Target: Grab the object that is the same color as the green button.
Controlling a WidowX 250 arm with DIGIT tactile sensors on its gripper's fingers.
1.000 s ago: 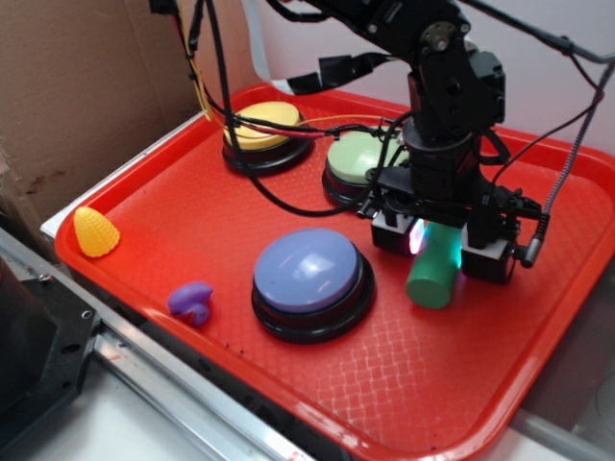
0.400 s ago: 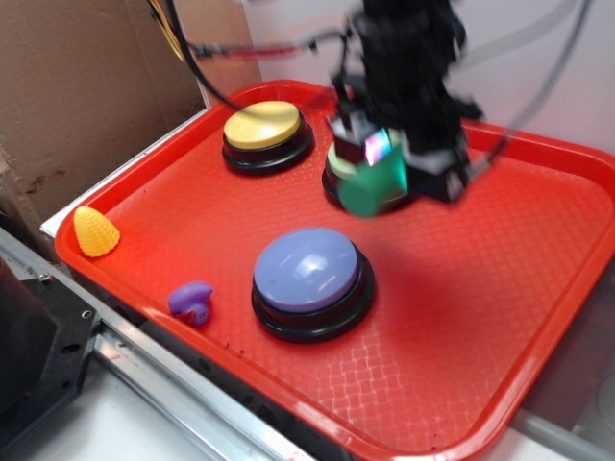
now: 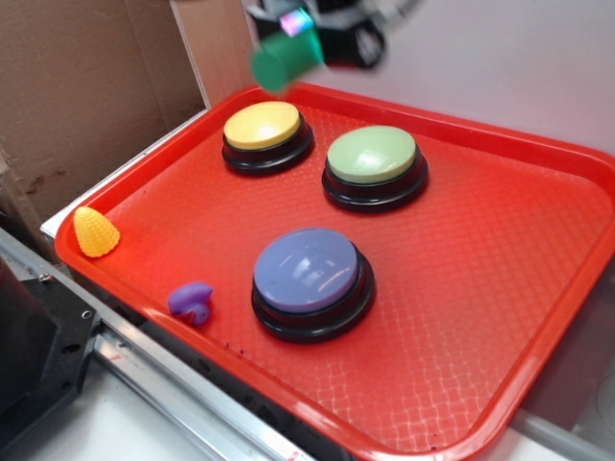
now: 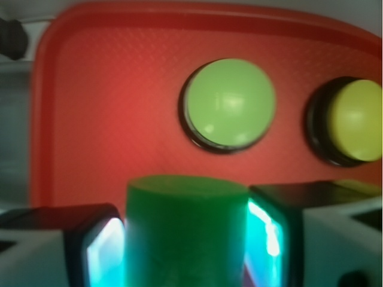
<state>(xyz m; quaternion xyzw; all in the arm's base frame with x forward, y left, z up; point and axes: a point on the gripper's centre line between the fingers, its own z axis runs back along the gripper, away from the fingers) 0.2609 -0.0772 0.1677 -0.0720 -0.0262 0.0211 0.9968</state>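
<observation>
Tool (image 4: 187, 239) grips one green cylinder (image 4: 187, 230) above three buttons: green button (image 3: 373, 154) included.

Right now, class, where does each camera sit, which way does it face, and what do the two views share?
Exterior: sits off the tray's front corner, looking down and across it at three buttons; only the gripper shows, at the top edge, holding the cylinder.
Wrist: rides on the gripper, looking down past its lit fingers clamped on the cylinder to the tray far below.
Shared: cylinder, green button, yellow button, tray.
</observation>
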